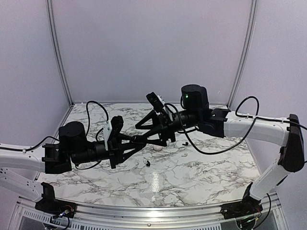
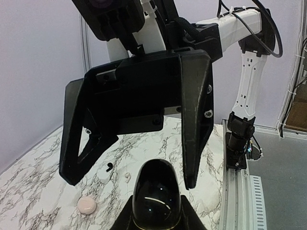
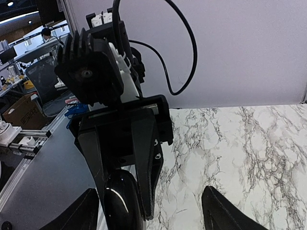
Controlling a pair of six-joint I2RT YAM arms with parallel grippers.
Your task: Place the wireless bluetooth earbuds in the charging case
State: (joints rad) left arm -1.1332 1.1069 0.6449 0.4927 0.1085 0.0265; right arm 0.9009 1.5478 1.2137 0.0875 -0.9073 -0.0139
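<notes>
A cream-white round object point(image 1: 157, 148) lies on the marble table point(image 1: 201, 177), just below where the two grippers meet; in the left wrist view it sits low on the left. One black earbud point(image 1: 147, 163) lies in front of it, another point(image 1: 184, 143) to its right; one earbud point(image 2: 109, 166) also shows in the left wrist view. My left gripper point(image 2: 156, 219) is shut on a glossy black egg-shaped charging case with a gold rim. My right gripper point(image 2: 131, 184) faces it tip to tip, open, its fingers straddling that object without touching it.
A pale earbud-shaped piece point(image 2: 127, 177) lies on the marble by the black earbud. White enclosure walls point(image 1: 153, 48) stand at the back and sides. A metal rail point(image 1: 144, 213) runs along the near edge, and the right arm's base point(image 2: 240, 139) stands there.
</notes>
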